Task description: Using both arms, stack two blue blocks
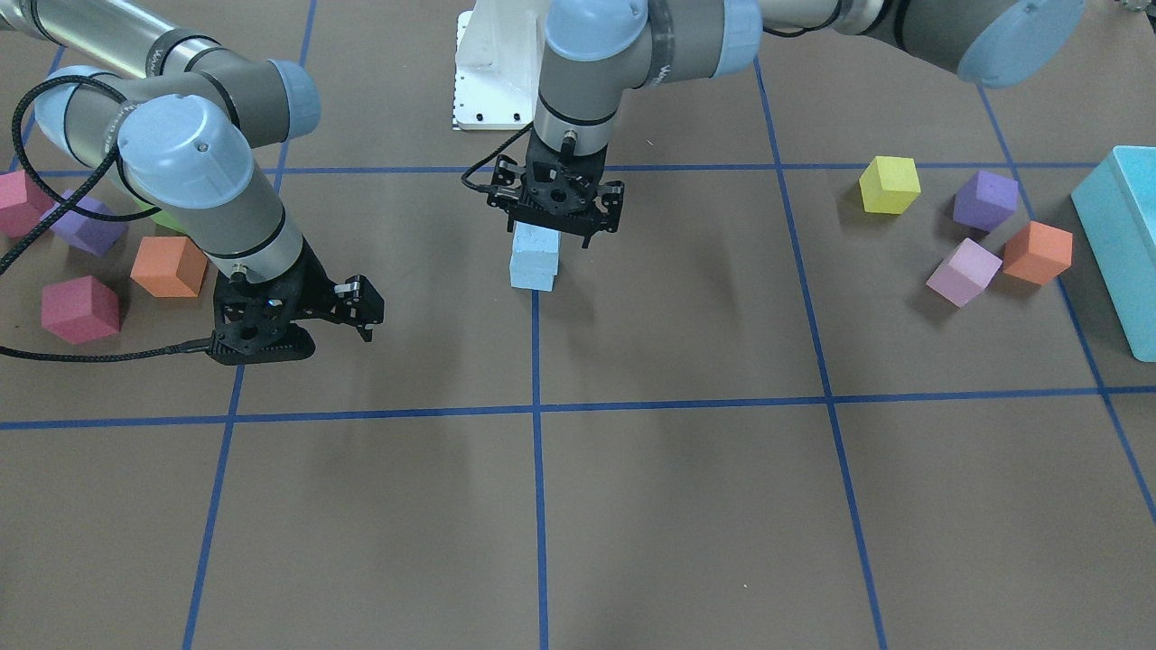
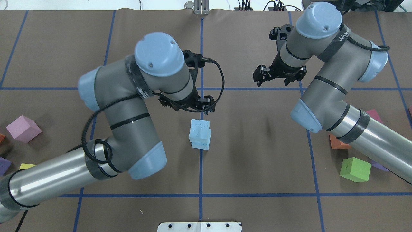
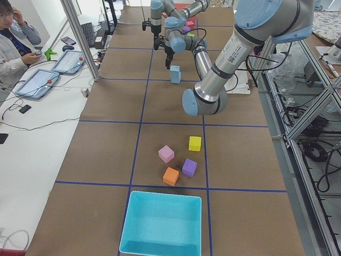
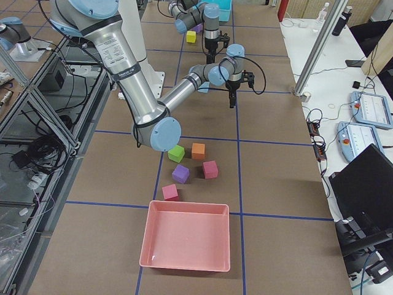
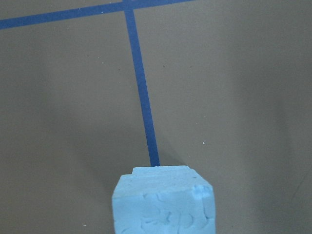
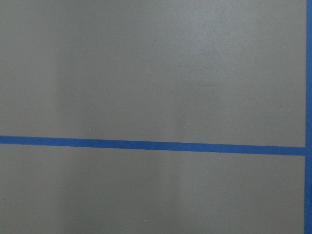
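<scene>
The two blue blocks stand stacked near the table's middle on a blue tape line, the upper block slightly offset on the lower one. The stack also shows in the overhead view and at the bottom of the left wrist view. My left gripper hovers just above and behind the stack, open and empty; it also shows in the overhead view. My right gripper is open and empty, off to the side over bare table; it also shows in the overhead view.
On my left lie a yellow cube, a purple cube, a lilac cube, an orange cube and a turquoise bin. On my right lie several cubes, a magenta one among them, and a pink bin.
</scene>
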